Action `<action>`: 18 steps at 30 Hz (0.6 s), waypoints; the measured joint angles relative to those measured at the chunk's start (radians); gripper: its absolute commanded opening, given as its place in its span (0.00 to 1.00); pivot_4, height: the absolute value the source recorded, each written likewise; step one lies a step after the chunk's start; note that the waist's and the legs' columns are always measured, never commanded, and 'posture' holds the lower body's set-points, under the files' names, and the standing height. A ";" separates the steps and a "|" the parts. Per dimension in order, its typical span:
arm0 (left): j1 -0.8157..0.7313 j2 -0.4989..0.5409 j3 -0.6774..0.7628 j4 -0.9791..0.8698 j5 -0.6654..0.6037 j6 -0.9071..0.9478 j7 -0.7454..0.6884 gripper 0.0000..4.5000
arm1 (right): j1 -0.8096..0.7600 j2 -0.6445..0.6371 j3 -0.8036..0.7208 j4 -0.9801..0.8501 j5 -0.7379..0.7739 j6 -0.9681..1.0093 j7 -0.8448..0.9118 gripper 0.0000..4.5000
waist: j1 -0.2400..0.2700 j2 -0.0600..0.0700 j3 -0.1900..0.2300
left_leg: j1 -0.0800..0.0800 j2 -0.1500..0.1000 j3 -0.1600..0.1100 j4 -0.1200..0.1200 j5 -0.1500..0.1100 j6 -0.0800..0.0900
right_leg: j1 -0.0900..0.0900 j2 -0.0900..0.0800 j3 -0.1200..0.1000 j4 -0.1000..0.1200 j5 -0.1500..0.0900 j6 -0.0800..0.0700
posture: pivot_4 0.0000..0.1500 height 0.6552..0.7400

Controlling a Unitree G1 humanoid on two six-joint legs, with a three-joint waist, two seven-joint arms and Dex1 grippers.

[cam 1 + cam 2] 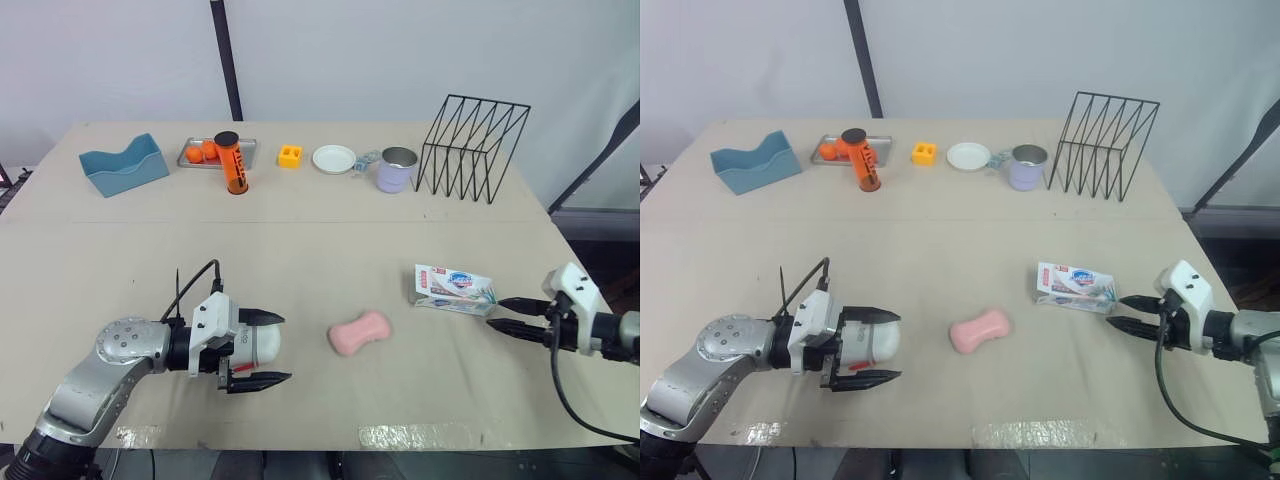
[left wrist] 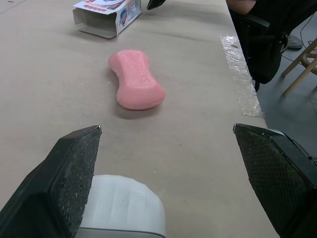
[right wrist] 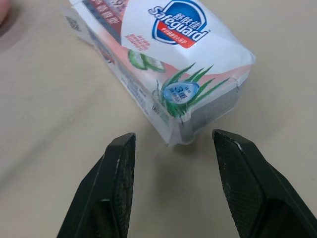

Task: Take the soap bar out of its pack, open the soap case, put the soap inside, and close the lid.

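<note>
Beige tabletop, nothing fancy. Your soap bar [image 1: 359, 333] lies bare just ahead of the left end effector [image 1: 285, 348], whose fingers sit apart around the white soap case [image 1: 258, 343]. The bar looks hard and slick, so I'd pinch its narrow waist. Your right end effector [image 1: 497, 312] hangs low and level, fingers apart, just short of the pack [image 1: 453, 288].

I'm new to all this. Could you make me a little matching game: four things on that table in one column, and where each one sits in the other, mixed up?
1 soap bar
2 soap pack
3 soap case
4 mug

A beside the wire rack, at the back
B bare on the table, in the middle
C between the open fingers of the left pincer
D just ahead of the open right pincer

Pairs: 1-B, 2-D, 3-C, 4-A
</note>
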 measured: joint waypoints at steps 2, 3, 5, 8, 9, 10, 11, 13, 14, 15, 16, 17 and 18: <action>0.000 -0.001 0.000 0.000 0.000 0.000 0.000 1.00 | -0.012 -0.015 -0.010 0.046 0.002 -0.058 0.043 0.76 | 0.000 0.000 0.000 | 0.000 0.000 0.000 0.000 0.000 0.000 | 0.000 0.000 0.000 0.000 0.000 0.000 | 1.00 1.00; 0.000 -0.001 0.000 0.001 0.000 0.000 -0.001 1.00 | -0.033 -0.016 -0.012 0.072 0.011 -0.082 0.067 0.88 | -0.001 0.000 0.000 | 0.001 0.000 0.001 0.000 0.000 0.000 | 0.000 0.000 0.001 0.000 0.000 0.000 | 1.00 1.00; -0.003 -0.001 0.000 0.001 0.000 -0.001 -0.003 1.00 | -0.076 -0.015 -0.015 0.096 0.029 -0.121 0.104 0.98 | -0.003 0.001 0.000 | 0.002 0.000 0.002 0.000 0.000 0.000 | 0.000 0.000 0.002 0.000 0.000 0.000 | 1.00 1.00; -0.009 -0.001 0.000 0.001 0.000 -0.001 -0.007 1.00 | -0.137 -0.014 -0.015 0.093 0.060 -0.164 0.147 0.98 | -0.003 0.001 0.000 | 0.004 0.001 0.004 -0.001 0.000 0.001 | 0.002 0.001 0.004 0.000 0.000 0.000 | 1.00 1.00; -0.010 -0.001 0.000 0.002 0.000 -0.001 -0.008 1.00 | -0.146 -0.013 -0.014 0.087 0.064 -0.170 0.152 0.98 | -0.002 0.001 0.000 | 0.004 0.001 0.004 -0.001 0.000 0.001 | 0.002 0.001 0.004 0.000 0.000 0.000 | 1.00 1.00; -0.011 -0.001 0.000 0.008 0.000 -0.002 -0.010 1.00 | -0.164 -0.003 -0.009 0.069 0.073 -0.176 0.166 0.98 | -0.002 0.000 0.000 | 0.004 0.001 0.004 -0.001 -0.001 0.001 | 0.002 0.001 0.004 0.000 0.000 0.000 | 1.00 1.00; -0.012 -0.001 0.000 0.011 0.000 -0.002 -0.010 1.00 | -0.169 0.006 -0.002 0.052 0.076 -0.179 0.169 0.98 | -0.002 0.000 0.000 | 0.004 0.001 0.004 -0.001 -0.001 0.001 | 0.002 0.001 0.004 0.000 0.000 0.000 | 1.00 1.00; -0.015 -0.001 0.000 0.020 0.000 -0.002 -0.010 1.00 | -0.180 0.042 0.031 0.001 0.091 -0.178 0.178 0.98 | -0.002 0.000 0.000 | 0.004 0.001 0.004 0.000 -0.001 0.001 | 0.002 0.001 0.005 0.000 0.000 0.000 | 1.00 1.00; -0.017 -0.001 0.000 0.020 0.000 -0.002 -0.010 1.00 | -0.182 0.063 0.052 -0.028 0.095 -0.174 0.184 0.98 | -0.002 0.000 0.000 | 0.004 0.001 0.004 0.000 -0.001 0.001 | 0.002 0.001 0.005 0.000 0.000 0.000 | 1.00 1.00; -0.017 -0.001 0.000 0.021 0.000 -0.002 -0.010 1.00 | -0.184 0.078 0.075 -0.055 0.102 -0.168 0.186 0.98 | -0.002 0.000 0.000 | 0.004 0.001 0.004 0.000 -0.001 0.001 | 0.002 0.001 0.005 0.000 0.000 0.000 | 1.00 1.00; -0.018 -0.001 0.000 0.021 0.000 -0.002 -0.010 1.00 | -0.186 0.097 0.091 -0.082 0.107 -0.160 0.188 0.98 | -0.001 0.000 0.000 | 0.004 0.001 0.004 0.000 -0.001 0.001 | 0.002 0.001 0.005 0.000 0.000 0.000 | 1.00 1.00; -0.018 -0.001 0.000 0.023 0.000 -0.002 -0.010 1.00 | -0.191 0.110 0.113 -0.111 0.111 -0.151 0.189 0.98 | -0.001 0.000 0.000 | 0.003 0.001 0.004 0.000 -0.001 0.001 | 0.002 0.001 0.005 0.000 0.000 -0.001 | 1.00 1.00; -0.018 0.000 0.000 0.024 0.000 -0.002 -0.010 1.00 | -0.194 0.119 0.125 -0.131 0.113 -0.143 0.190 0.98 | -0.001 0.000 0.000 | 0.004 0.001 0.004 0.000 -0.001 0.001 | 0.001 0.001 0.005 0.000 0.000 -0.001 | 1.00 1.00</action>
